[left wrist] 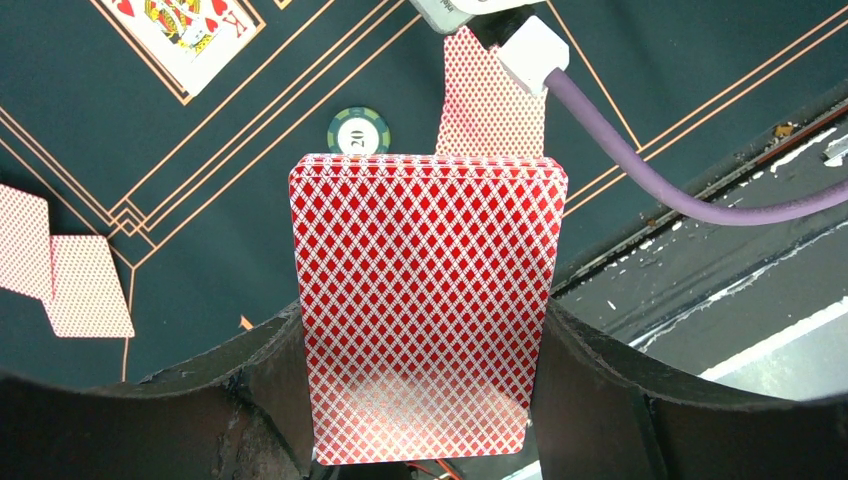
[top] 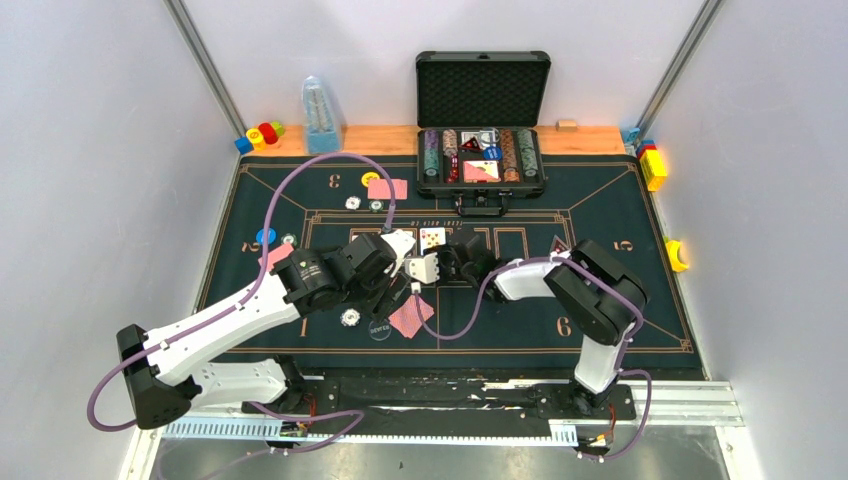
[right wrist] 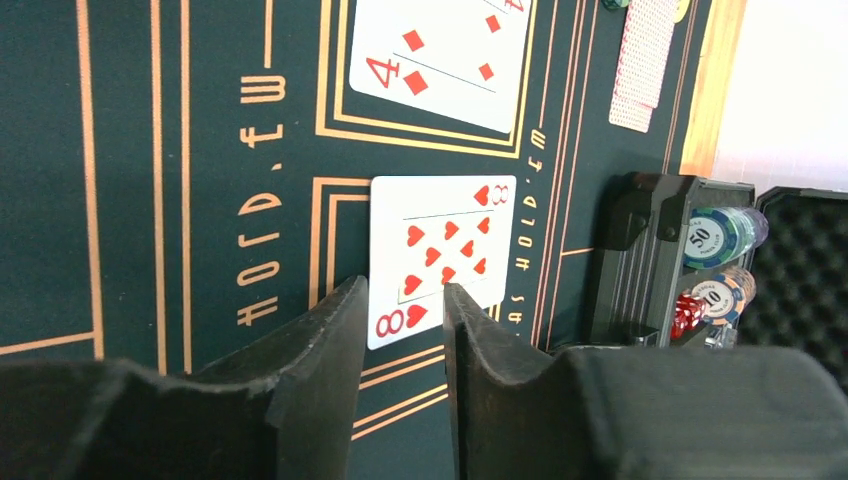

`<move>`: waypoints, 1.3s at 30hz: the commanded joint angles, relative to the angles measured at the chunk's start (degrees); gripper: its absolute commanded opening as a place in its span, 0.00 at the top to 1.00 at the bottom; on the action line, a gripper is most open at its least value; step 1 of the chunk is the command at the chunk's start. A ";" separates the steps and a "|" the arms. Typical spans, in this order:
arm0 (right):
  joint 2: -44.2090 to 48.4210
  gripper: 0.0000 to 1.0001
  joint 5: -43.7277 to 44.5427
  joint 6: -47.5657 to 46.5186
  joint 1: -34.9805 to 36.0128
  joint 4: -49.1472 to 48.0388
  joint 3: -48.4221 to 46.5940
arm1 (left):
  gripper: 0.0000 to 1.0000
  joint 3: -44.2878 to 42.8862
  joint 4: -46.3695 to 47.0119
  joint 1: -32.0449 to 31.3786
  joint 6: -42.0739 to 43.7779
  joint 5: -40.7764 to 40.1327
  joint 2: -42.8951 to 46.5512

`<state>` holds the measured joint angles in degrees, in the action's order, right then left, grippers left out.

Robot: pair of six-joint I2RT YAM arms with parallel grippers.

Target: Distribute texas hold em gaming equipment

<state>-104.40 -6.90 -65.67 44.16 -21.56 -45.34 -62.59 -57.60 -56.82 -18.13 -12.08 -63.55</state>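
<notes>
The right gripper (right wrist: 403,300) hangs low over the middle of the table, its two black fingers a little apart with nothing between them. Through the gap shows a white face-up eight of hearts card (right wrist: 440,240). It lies flat on the dark green felt poker mat (right wrist: 150,150), off-centre on a gold-outlined box. That box looks like a community-card place, so the card seems laid there on purpose. In the next box along the row lies a face-up four of diamonds card (right wrist: 440,50).

Just left of it, the left gripper (left wrist: 422,335) is clamped on a thick deck of red diamond-backed playing cards (left wrist: 425,250). It pinches the long edges, so the far end of the deck juts out free. Held this way the deck probably serves as a dispenser, from which the other arm can draw single cards.

Beyond the deck, a round green-and-white poker chip marked 20 (left wrist: 358,130) and a pair of face-down red-backed cards (left wrist: 65,270) lie on the mat. They look like one seat's share, set out where a player would sit.

At the far edge of the mat stands an open black chip case (top: 483,110) with rows of chips inside, so there appears to be more to hand out.
</notes>
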 commanded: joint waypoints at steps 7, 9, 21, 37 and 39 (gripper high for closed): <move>2.62 0.58 -5.05 -1.30 0.31 13.38 2.19 | 1.00 -1.83 0.66 0.06 -1.27 -1.52 1.35; 3.58 0.55 -6.92 -1.12 0.30 15.74 1.96 | 1.00 -1.80 0.65 0.05 -1.29 -1.58 1.59; 24.76 0.00 -14.95 1.53 -1.33 21.32 -1.33 | 1.00 -1.71 1.04 0.10 -0.95 -0.84 0.59; 37.88 0.00 33.22 82.89 -17.54 25.45 -24.30 | 1.00 -1.03 2.41 0.04 -0.57 5.50 0.21; 42.77 0.00 21.99 93.52 -19.54 28.02 -16.39 | 1.00 -1.08 2.73 0.08 0.06 7.04 0.16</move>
<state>-67.61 13.30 -11.57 28.25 -9.74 -69.80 -62.59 -57.41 -56.82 -18.81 -8.73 -63.99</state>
